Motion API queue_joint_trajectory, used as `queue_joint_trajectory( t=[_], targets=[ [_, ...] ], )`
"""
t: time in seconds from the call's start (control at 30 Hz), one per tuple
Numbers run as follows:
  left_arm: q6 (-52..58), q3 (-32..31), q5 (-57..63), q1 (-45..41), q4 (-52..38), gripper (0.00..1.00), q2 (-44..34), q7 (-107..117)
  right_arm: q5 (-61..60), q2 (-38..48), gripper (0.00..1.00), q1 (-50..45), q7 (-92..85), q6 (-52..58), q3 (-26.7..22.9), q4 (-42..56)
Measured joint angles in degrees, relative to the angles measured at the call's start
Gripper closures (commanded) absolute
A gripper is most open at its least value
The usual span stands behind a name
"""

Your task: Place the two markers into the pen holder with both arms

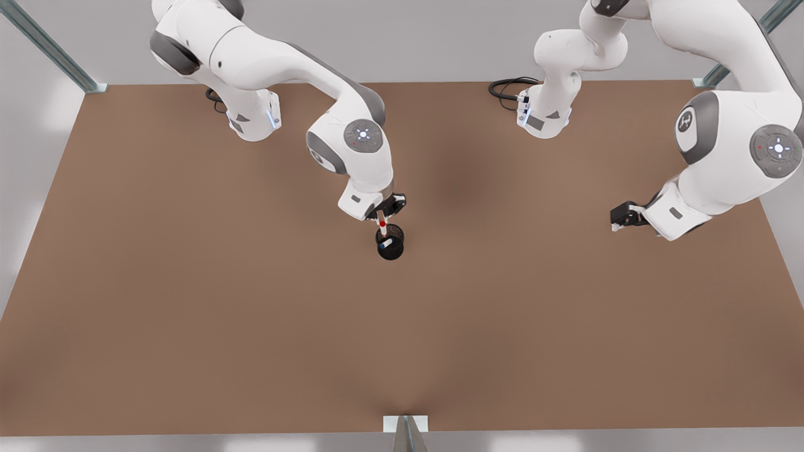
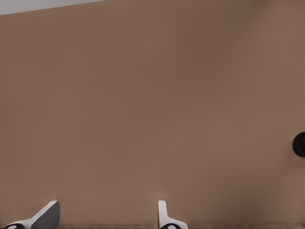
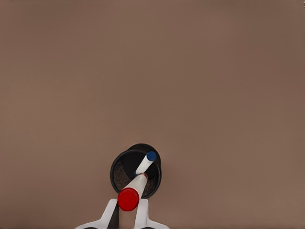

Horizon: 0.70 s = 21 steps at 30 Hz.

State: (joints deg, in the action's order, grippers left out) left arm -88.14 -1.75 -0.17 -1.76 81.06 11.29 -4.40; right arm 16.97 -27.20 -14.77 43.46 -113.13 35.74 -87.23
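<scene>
Black wire-mesh cylindrical pen holder (image 1: pixel 390 243), mid-table: holds 1 blue-capped white marker (image 3: pixel 146 163). Right gripper (image 3: pixel 127 213) above it pinches red-capped white marker (image 3: pixel 132 192). Left gripper (image 2: pixel 107 217), front view's right, waits spread.

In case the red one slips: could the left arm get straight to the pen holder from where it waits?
Probably yes. The left gripper waits open, off to the front view's right; bare table lies between. But the right gripper stands over the pen holder, gripping the red-capped marker, crowding its top.
</scene>
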Motion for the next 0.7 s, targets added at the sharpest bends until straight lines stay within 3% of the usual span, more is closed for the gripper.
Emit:
queue_joint_trajectory(
  t=[0.03,0.07,0.1,0.13,0.23,0.47,0.63,0.67,0.7],
  targets=[
    [0.26,0.0,0.01,-0.01,0.0,0.0,0.01,0.27,0.12,-0.02,0.74,-0.04,0.39,-0.11,0.0,-0.04],
    [0.49,0.0,0.02,-0.01,0.0,0.0,0.02,0.53,0.32,-0.03,0.38,-0.07,0.81,-0.13,0.0,-0.02],
    [0.68,0.0,0.03,0.0,0.0,0.0,0.03,0.77,0.57,-0.03,0.09,-0.07,1.24,-0.11,0.01,0.0],
    [0.84,0.0,0.03,0.0,0.0,0.0,0.06,1.0,0.81,-0.03,0.05,-0.08,1.67,-0.07,0.01,0.01],
    [1.17,0.0,0.04,0.0,0.0,0.0,0.1,1.61,1.86,0.01,0.0,0.08,2.92,0.16,0.05,0.03],
    [1.5,-0.08,0.01,0.0,0.0,0.0,0.08,2.7,2.23,1.94,0.0,4.59,4.38,0.42,0.49,0.47],
    [0.81,-0.13,0.14,-0.03,-0.1,0.0,1.35,3.24,1.8,7.27,0.0,18.35,2.67,1.91,1.26,1.55],
    [0.57,-0.15,0.13,-0.15,-0.14,0.0,1.39,3.33,-0.69,11.17,0.0,18.6,1.09,2.69,-5.94,2.1],
    [0.37,-0.16,0.16,-0.44,-0.16,0.0,1.42,3.42,-4.51,15.47,0.0,13.21,-1.15,3.55,-20.26,0.85]
  ],
)
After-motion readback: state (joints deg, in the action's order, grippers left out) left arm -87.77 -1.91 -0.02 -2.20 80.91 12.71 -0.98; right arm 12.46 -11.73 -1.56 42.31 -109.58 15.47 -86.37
